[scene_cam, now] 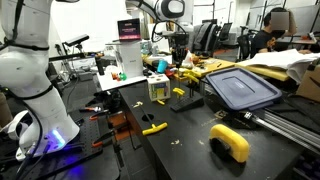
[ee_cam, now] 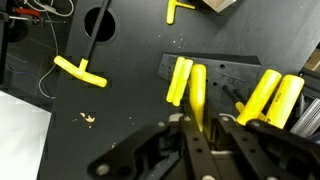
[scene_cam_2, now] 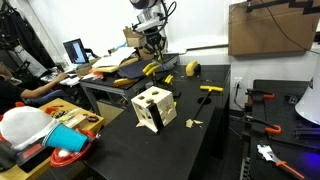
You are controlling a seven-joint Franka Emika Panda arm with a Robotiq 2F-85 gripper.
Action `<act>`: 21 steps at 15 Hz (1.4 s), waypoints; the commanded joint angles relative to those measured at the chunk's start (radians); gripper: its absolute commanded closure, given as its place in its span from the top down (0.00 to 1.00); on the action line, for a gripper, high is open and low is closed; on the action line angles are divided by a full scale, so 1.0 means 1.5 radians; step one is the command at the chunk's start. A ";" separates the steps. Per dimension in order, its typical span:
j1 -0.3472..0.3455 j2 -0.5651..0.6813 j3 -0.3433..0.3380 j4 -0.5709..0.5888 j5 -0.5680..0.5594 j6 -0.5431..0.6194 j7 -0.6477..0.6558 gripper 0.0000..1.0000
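Observation:
My gripper (ee_cam: 200, 128) points down at the far end of the black table and is shut on the near end of a yellow stick (ee_cam: 197, 92). The stick is held in the air above a black holed plate (ee_cam: 232, 75), next to two thinner yellow sticks (ee_cam: 178, 82). Two more yellow sticks (ee_cam: 275, 98) lie to the right. The gripper also shows in both exterior views (scene_cam: 178, 62) (scene_cam_2: 153, 43), over yellow parts (scene_cam_2: 152, 69).
A wooden box with round holes (scene_cam: 158, 88) (scene_cam_2: 153, 108) stands mid-table. Yellow T-shaped pegs (scene_cam: 153, 128) (scene_cam_2: 210, 90) (ee_cam: 80, 72) lie loose. A yellow curved block (scene_cam: 230, 142) and a dark tote lid (scene_cam: 242, 88) sit nearby. A person (scene_cam_2: 20, 85) sits at a desk.

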 commanded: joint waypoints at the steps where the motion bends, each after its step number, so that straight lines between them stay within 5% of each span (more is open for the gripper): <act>1: -0.001 -0.073 0.004 -0.080 0.009 0.024 -0.003 0.04; 13: 0.003 -0.101 0.001 -0.175 0.000 0.172 0.031 0.04; 21: 0.001 -0.114 -0.001 -0.185 -0.003 0.171 0.039 0.04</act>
